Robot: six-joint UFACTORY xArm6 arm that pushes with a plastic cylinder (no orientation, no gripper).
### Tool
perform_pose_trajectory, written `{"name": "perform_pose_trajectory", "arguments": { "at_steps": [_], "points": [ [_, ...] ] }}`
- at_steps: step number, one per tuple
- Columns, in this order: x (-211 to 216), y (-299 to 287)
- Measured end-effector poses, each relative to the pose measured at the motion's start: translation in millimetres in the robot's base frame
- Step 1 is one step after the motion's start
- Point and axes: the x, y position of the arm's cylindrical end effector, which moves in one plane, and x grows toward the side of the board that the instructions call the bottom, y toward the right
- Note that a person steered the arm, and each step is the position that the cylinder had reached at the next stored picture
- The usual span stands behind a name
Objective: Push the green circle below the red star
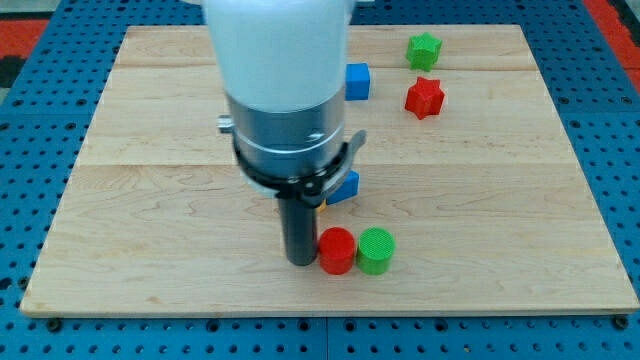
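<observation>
The green circle lies near the view's bottom, middle, touching a red circle on its left. The red star lies at the upper right, far above the green circle. My tip is down on the board just left of the red circle, touching or nearly touching it, so the red circle sits between my tip and the green circle.
A green star lies above the red star. A blue cube sits at the upper middle. Another blue block pokes out from behind the arm, with a sliver of orange under it. The wooden board ends close below the circles.
</observation>
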Motion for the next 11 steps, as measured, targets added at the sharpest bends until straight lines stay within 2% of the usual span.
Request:
{"name": "perform_pose_trajectory", "arguments": {
  "at_steps": [1, 2, 3, 4, 5, 6, 7, 9, 10, 11],
  "points": [
    [-14.5, 13.1],
    [-14.5, 2.3],
    [29.2, -20.6],
    [45.5, -2.2],
    [30.2, 50.9],
    [11.6, 76.6],
    [2.4, 54.5],
    [1.6, 104.3],
    [-49.2, 130.6],
    [-43.3, 172.9]
  ]
}}
